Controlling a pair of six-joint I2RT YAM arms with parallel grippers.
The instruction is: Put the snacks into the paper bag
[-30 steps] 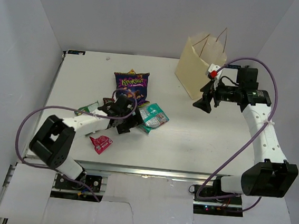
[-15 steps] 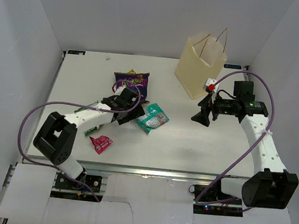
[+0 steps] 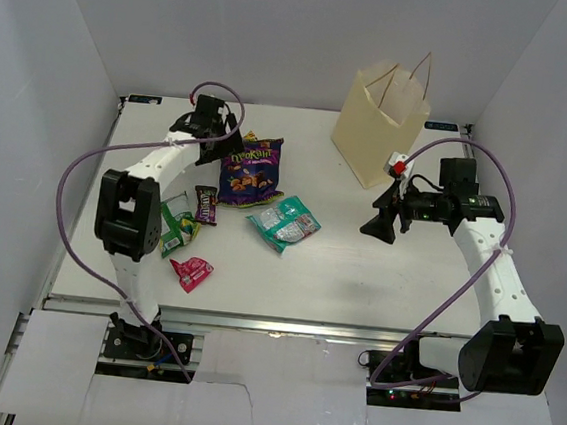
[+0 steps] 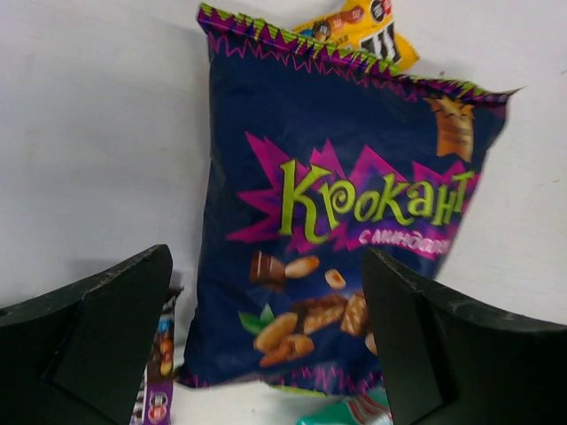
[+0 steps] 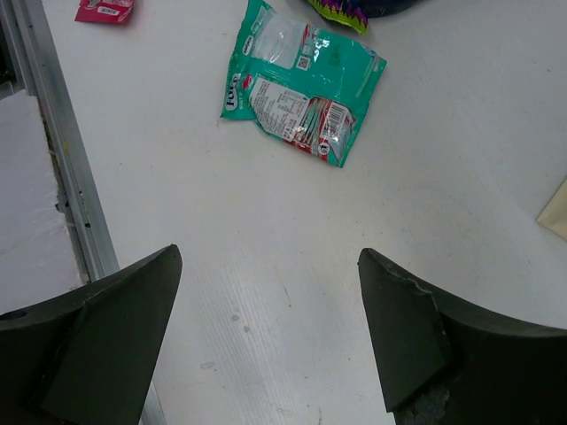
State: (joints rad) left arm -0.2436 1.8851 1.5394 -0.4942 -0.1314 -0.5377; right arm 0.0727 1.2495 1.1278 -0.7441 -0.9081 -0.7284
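Observation:
The snacks lie left of centre: a big purple chip bag, a teal-white pouch, a brown pack, a green pack and a red wrapper. A yellow packet peeks out past the chip bag's top edge. My left gripper hovers open over the chip bag, holding nothing. The paper bag stands upright at the back right. Just in front of it my right gripper hangs open and empty over bare table.
White walls enclose the table on three sides. A metal rail runs along the table's near edge. A corner of the paper bag shows at the right of the right wrist view.
My left arm has swung from the packets near the front up to the far left, over the chip bag, uncovering the brown pack. My right gripper has dropped slightly.

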